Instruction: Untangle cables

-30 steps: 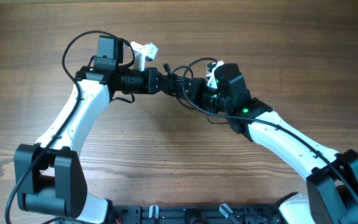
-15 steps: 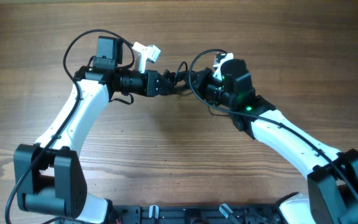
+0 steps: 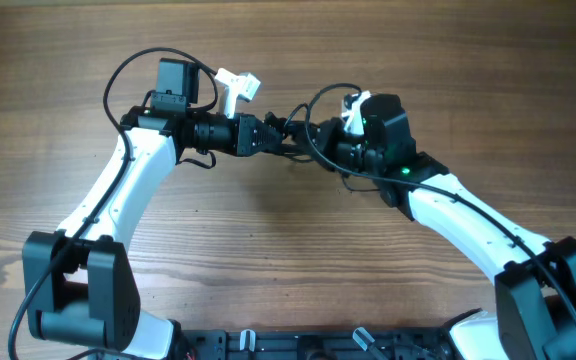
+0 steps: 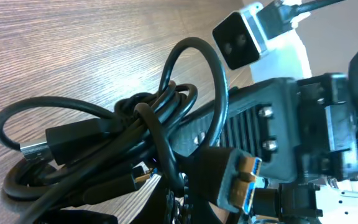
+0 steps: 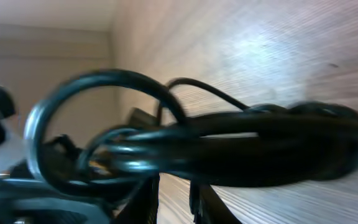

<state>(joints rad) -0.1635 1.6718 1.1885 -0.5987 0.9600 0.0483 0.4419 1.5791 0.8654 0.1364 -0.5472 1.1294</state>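
A tangle of black cables (image 3: 296,130) hangs between my two grippers above the back middle of the wooden table. My left gripper (image 3: 271,133) is shut on its left side, and my right gripper (image 3: 326,150) is partly open at its right side, where a loop (image 3: 313,108) sticks up. In the left wrist view the knotted cables (image 4: 135,130) fill the frame, with a blue-insert USB plug (image 4: 232,177) near my left gripper's jaws (image 4: 179,205). In the right wrist view the blurred bundle (image 5: 241,146) crosses just above my right gripper's narrow-set fingers (image 5: 174,196).
The bare wooden table (image 3: 268,240) lies all round below the arms. A black rail (image 3: 268,345) runs along the front edge between the two arm bases. The right wrist's camera block (image 4: 241,40) is close in front of the left wrist.
My right gripper has moved back and to the right with its end of the bundle, and the loop has shifted with it. The left arm has hardly moved.
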